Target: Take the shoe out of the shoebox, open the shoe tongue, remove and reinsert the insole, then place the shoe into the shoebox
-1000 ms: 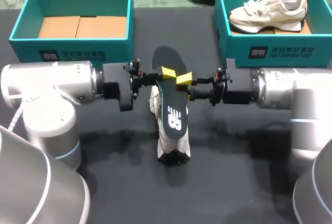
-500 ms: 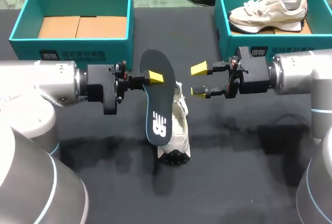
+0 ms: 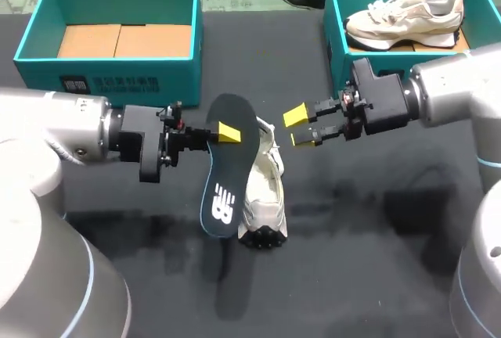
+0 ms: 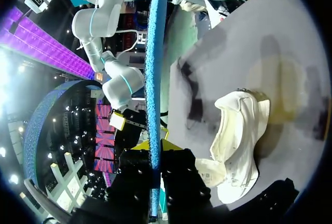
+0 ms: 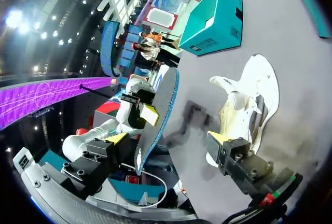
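My left gripper (image 3: 226, 131) is shut on a dark insole (image 3: 225, 174), holding it near its toe end above the table; the heel end hangs lower, toward me. In the left wrist view the insole (image 4: 155, 68) stands edge-on between the yellow tips of the gripper (image 4: 155, 146). A white shoe (image 3: 263, 185) lies on the black table, just right of the insole, and also shows in the wrist views (image 4: 236, 136) (image 5: 250, 97). My right gripper (image 3: 298, 127) is open and empty, to the right of the insole. Its fingers (image 5: 166, 138) stand wide apart, with the insole (image 5: 158, 112) ahead of them.
A teal shoebox (image 3: 109, 33) with a bare cardboard floor stands at the back left. A second teal shoebox (image 3: 338, 48) at the back right holds another white shoe (image 3: 405, 19). Black table (image 3: 360, 260) lies open in front.
My right gripper has let go of the insole, opened wide and drawn back to the right. The left gripper has carried the insole to the left, off the shoe.
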Action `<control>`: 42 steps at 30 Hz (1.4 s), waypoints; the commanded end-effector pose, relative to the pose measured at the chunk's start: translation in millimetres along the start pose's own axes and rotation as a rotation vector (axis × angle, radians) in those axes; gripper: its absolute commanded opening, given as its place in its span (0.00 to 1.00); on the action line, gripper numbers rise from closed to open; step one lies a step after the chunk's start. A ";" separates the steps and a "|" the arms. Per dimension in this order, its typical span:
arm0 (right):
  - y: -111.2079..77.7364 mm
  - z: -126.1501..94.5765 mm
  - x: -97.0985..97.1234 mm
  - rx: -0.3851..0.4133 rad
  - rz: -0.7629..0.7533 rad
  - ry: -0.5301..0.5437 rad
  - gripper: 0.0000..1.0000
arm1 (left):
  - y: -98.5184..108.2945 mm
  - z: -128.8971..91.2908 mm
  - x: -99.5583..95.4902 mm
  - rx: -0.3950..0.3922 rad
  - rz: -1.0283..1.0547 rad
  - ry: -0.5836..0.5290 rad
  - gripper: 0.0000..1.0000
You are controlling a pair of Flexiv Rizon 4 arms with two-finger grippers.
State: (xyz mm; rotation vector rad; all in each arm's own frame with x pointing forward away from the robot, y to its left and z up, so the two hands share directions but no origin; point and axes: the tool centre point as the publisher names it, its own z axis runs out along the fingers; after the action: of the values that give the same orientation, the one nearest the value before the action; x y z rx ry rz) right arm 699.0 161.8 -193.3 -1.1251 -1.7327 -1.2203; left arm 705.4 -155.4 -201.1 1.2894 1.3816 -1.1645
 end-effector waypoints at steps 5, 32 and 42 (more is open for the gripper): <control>0.9 -6.5 9.0 0.115 -0.106 -0.219 1.00 | -3.3 -4.1 -2.2 -0.002 0.001 0.003 0.00; -53.8 -14.2 -31.5 0.384 -0.464 -0.400 1.00 | -81.2 13.8 9.3 0.159 -0.421 0.010 0.00; -73.3 -2.1 -54.2 0.452 -0.687 -0.491 1.00 | -75.8 21.2 36.1 0.285 -0.762 -0.013 0.00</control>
State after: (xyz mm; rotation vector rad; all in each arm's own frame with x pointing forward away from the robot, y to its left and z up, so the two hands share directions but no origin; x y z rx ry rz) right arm 653.9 128.7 -254.3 -0.6341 -2.6781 -0.8226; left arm 616.0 -171.2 -224.4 1.0170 1.7830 -1.7601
